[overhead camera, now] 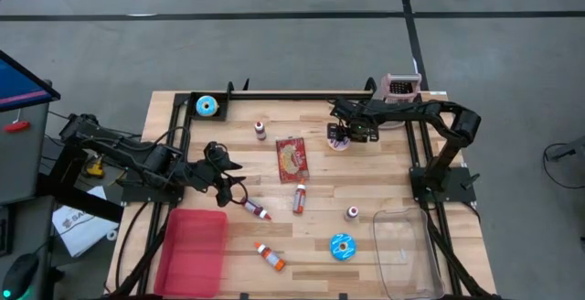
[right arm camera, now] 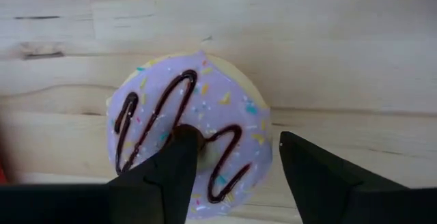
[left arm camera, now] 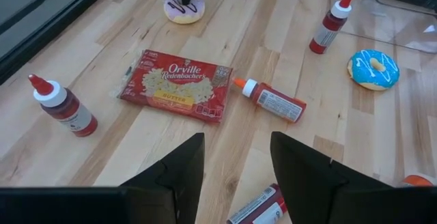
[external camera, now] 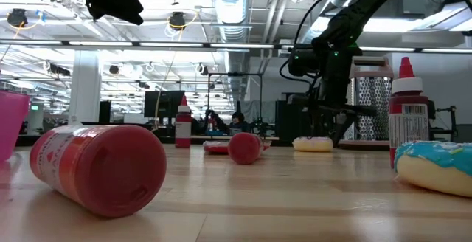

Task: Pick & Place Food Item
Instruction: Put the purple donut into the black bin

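Hovering claw: the right gripper points steeply down over the lilac-iced ring doughnut with dark chocolate squiggles and sprinkles, one dark finger over the doughnut's hole, the other past its rim; the jaws stand apart around it, and I cannot tell whether they press it yet.
Doughnut's place: flat on the pale wooden plank table, toward the far edge and right of the middle, seen from above under the right gripper.
Just beyond it: a pink and white box-shaped object at the table's far right corner.
Left claw: the left gripper hangs tilted down over the left part of the table, fingers parted with nothing between them.
Ahead of the left claw: a red Orville Redenbacher's butter popcorn packet lying flat near the table's middle.
Sauce bottles: one red squeeze bottle with an orange cap lies beside the packet; an upright red bottle with a red nozzle stands on the packet's other side; another upright one stands farther off.
Other doughnuts: a blue-iced ring doughnut near the front, another blue-iced one at the far left corner.
Containers: a flat pink plastic tray at the front left, a clear plastic tub at the front right.
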### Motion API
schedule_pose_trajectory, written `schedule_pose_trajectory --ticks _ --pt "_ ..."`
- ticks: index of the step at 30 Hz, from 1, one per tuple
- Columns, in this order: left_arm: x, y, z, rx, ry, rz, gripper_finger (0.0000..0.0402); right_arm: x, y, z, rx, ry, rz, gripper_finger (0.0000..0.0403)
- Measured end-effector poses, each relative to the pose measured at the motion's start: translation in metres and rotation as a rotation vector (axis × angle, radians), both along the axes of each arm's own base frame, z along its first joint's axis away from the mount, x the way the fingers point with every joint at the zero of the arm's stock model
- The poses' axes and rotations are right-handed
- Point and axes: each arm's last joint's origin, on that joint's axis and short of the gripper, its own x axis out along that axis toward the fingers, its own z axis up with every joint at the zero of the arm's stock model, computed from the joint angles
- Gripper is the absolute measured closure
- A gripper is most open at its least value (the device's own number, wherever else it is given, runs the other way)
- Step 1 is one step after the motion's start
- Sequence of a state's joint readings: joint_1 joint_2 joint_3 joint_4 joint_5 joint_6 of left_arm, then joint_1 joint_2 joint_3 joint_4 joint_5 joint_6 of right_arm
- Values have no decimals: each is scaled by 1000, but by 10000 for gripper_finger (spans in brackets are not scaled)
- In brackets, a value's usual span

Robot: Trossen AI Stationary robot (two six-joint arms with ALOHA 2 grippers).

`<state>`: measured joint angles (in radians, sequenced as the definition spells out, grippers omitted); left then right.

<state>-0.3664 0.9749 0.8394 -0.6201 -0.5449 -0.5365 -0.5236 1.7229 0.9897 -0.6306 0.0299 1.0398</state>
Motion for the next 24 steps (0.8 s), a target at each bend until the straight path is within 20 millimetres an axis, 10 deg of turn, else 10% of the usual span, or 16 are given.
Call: schedule_pose_trajectory --ticks 24 --pt "0 0 0 0 0 0 238 4 0 1 -18 -37 10 282"
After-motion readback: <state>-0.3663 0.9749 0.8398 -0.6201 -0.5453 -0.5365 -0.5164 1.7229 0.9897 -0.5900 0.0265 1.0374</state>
